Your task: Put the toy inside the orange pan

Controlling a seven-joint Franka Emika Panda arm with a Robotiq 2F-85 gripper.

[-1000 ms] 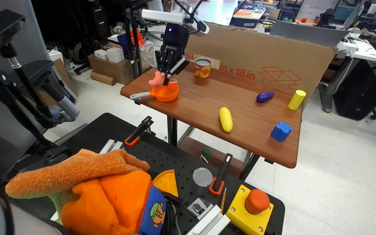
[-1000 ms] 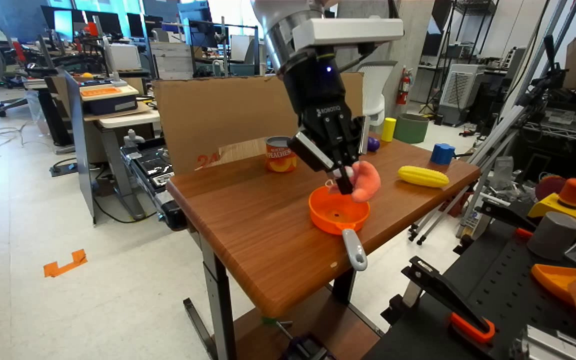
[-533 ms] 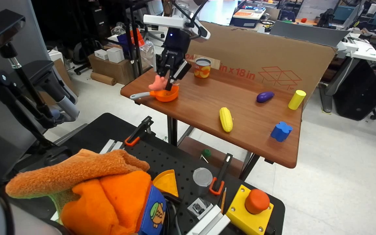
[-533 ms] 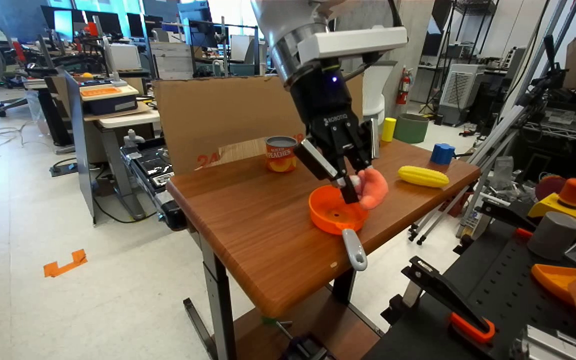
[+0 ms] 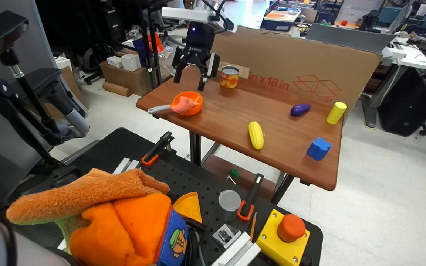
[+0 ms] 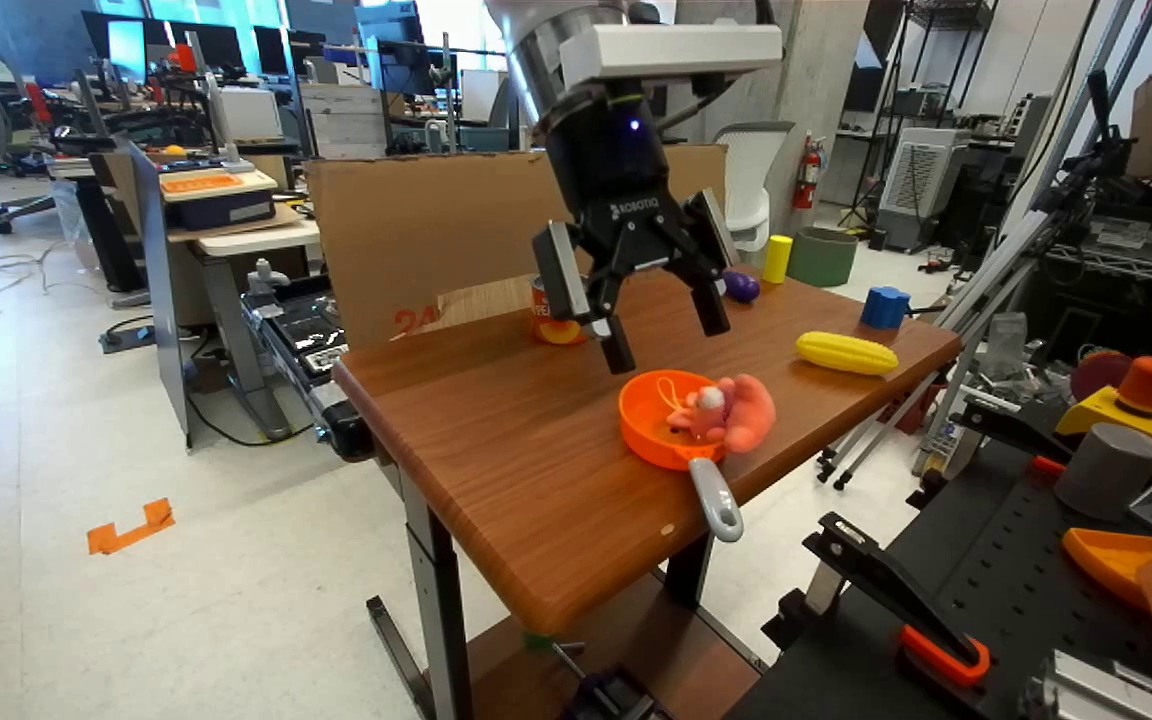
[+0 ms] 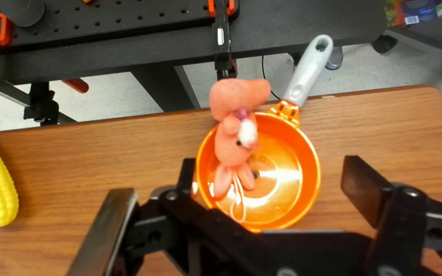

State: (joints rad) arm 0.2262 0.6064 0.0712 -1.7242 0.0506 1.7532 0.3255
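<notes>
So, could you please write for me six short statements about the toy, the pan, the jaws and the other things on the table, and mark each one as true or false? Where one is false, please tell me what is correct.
1. Part of the pink toy lies in the orange pan. True.
2. The jaws are shut on the toy. False: they stand open and hold nothing.
3. The pan is of one colour only. False: its handle is grey.
4. The tin can stands upright on the brown table. True.
5. The toy is wholly inside the pan. False: one end sticks out of it.
6. The yellow corn touches neither the pan nor the tin can. True.
</notes>
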